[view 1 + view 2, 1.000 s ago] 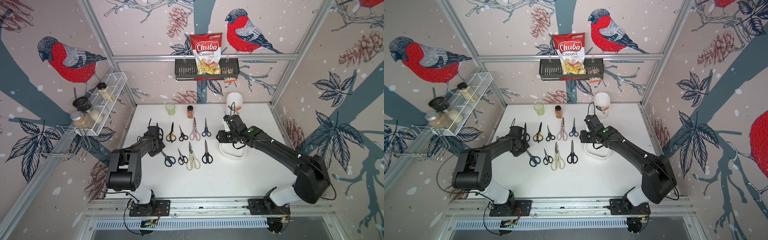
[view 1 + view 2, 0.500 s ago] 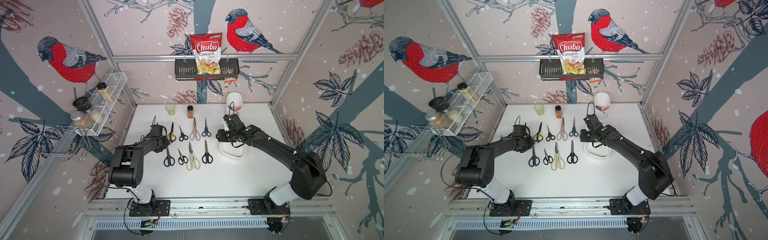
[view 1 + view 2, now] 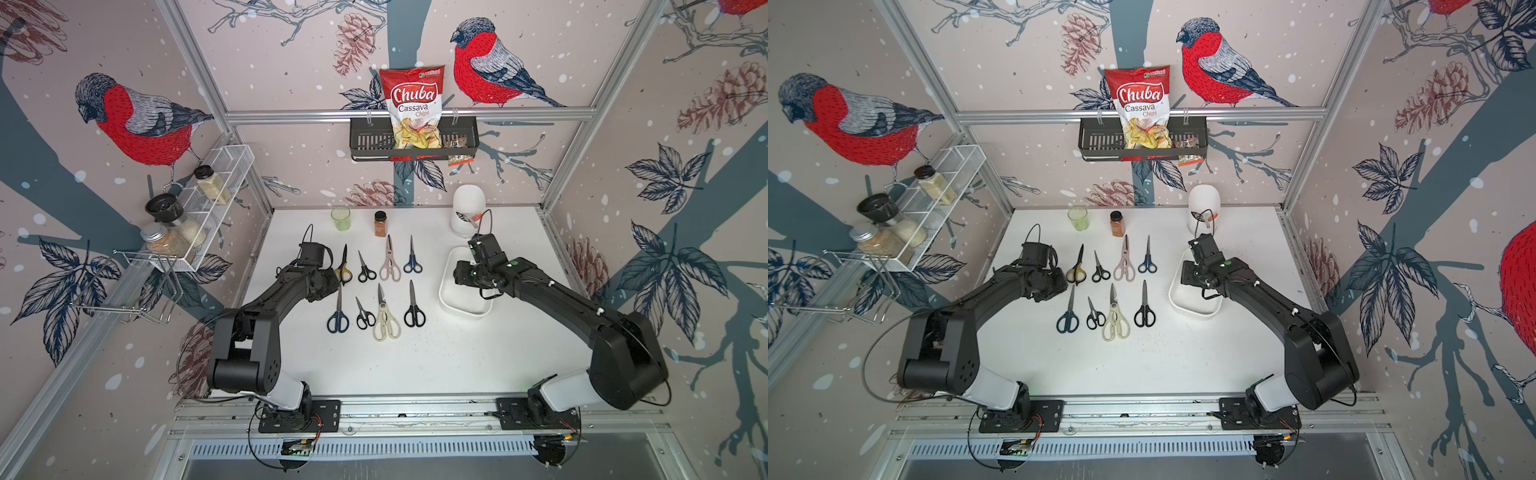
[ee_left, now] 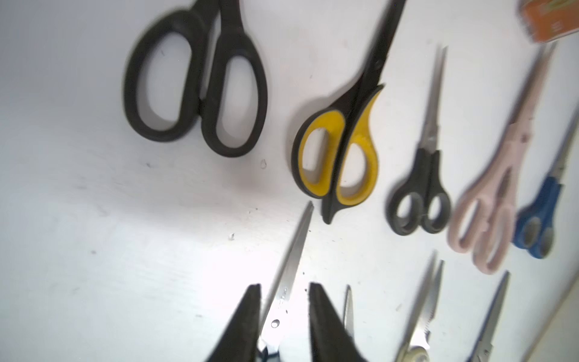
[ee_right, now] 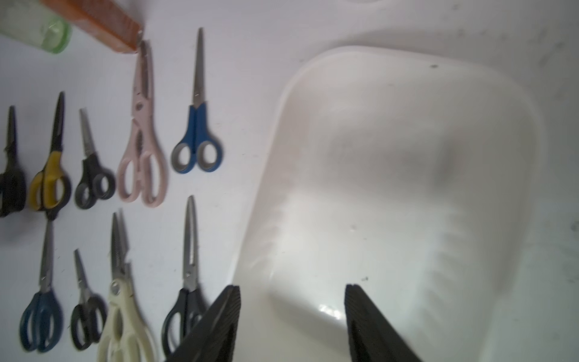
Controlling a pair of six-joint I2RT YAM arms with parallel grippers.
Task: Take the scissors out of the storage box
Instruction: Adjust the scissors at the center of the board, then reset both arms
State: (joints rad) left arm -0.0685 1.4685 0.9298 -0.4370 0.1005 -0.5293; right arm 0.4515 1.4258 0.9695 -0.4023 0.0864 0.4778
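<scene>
Left wrist view: part-open, empty left gripper straddles the blade of the navy-handled steel scissors on the white bench, left of the white plastic storage box beneath the open, empty right gripper; lifting askew could drag them.

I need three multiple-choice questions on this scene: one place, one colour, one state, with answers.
1. Where is the right gripper? A) above the storage box B) by its own base C) against the back wall
2. Handles of the big kitchen scissors in the row nearer the bases? A) red B) cream C) green
3. The storage box is: A) upside down B) brimful C) upright, nothing showing inside
Answers: A, box lies below it; B, pale cream plastic; C, bare white floor shows.
</scene>
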